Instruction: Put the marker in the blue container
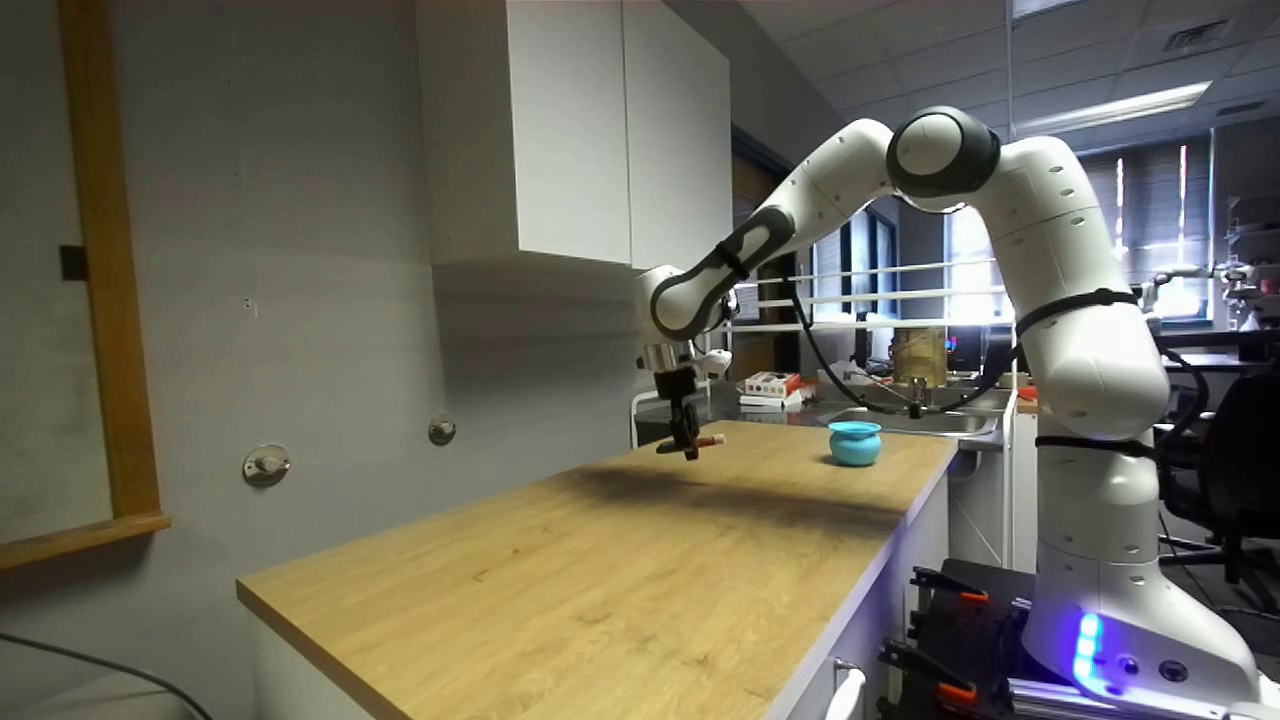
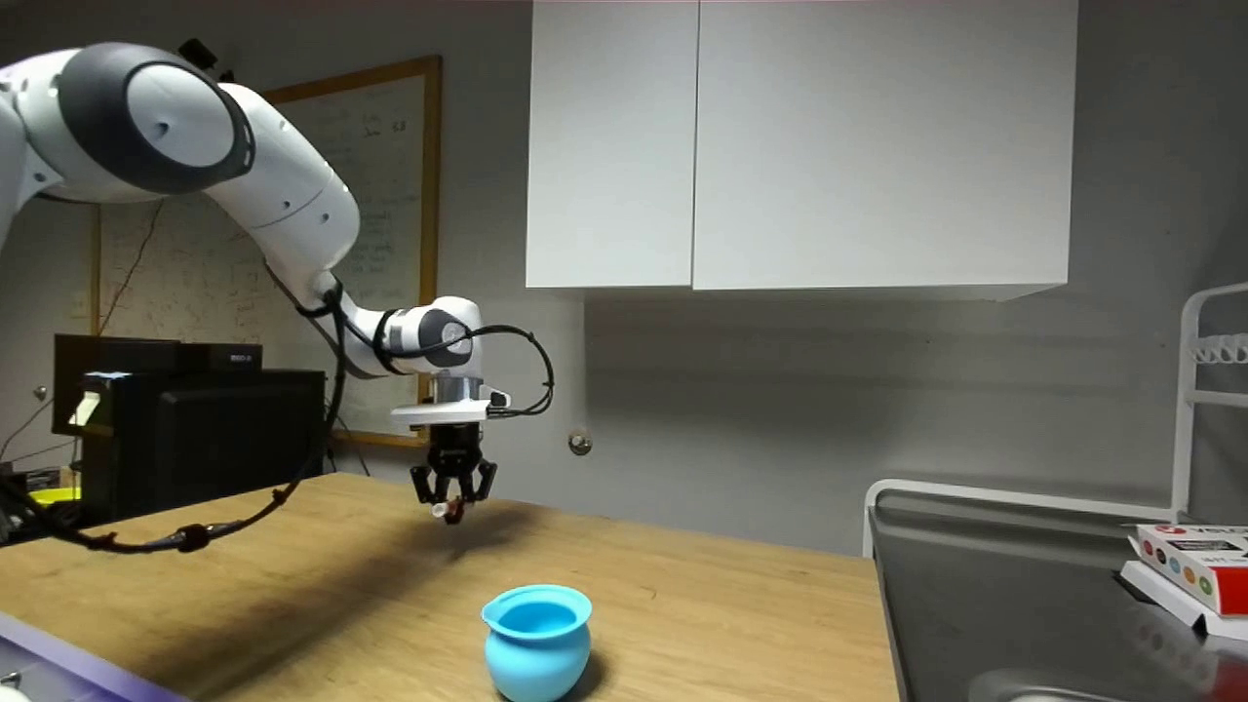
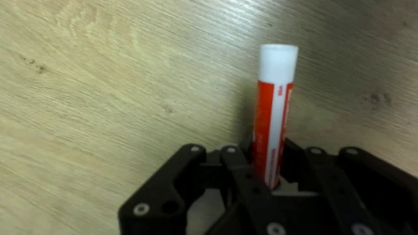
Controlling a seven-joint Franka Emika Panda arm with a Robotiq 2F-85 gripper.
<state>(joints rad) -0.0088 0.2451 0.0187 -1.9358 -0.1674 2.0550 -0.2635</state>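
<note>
One red, white-striped, white-tipped marker (image 3: 273, 114)

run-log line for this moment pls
fingers: shut on marker | marker: above tabletop | blue container: upright on tabletop | placement: pending

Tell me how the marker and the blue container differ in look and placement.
Shape: the marker is a slim stick; the blue container is round with a flared rim.
Colour: the marker shows red and white in the wrist view; the blue container is plain.
Placement: the gripper holds the marker above the wooden counter; the blue container stands upright on it.
Both show in both exterior views.
</note>
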